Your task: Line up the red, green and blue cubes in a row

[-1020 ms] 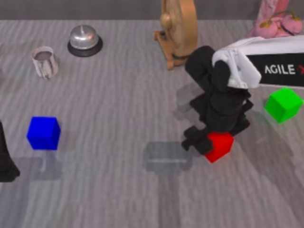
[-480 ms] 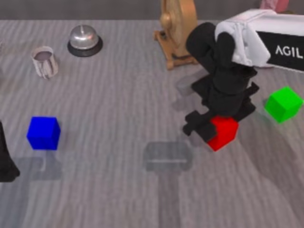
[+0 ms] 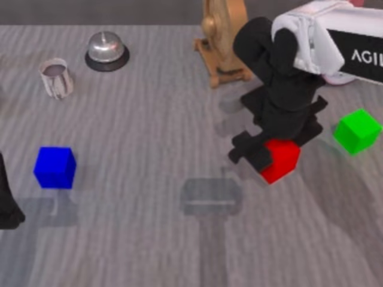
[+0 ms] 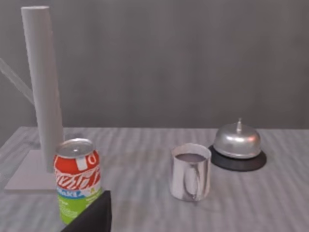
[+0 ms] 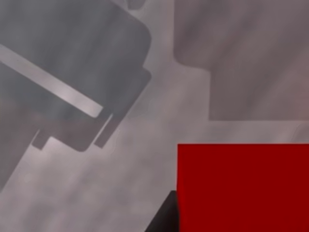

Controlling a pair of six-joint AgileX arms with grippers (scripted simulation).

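you have the grey woodgrain table (image 3: 143,119); above its right half your right gripper (image 3: 269,156) has its black fingers clamped on the glossy bright red cube (image 3: 281,160), raised off the surface; your left gripper (image 3: 7,203) sits at the left edge, fingers i cannot tell; the glossy bright green cube (image 3: 357,131) lies near the right edge; the glossy deep blue cube (image 3: 54,167) near the left edge.
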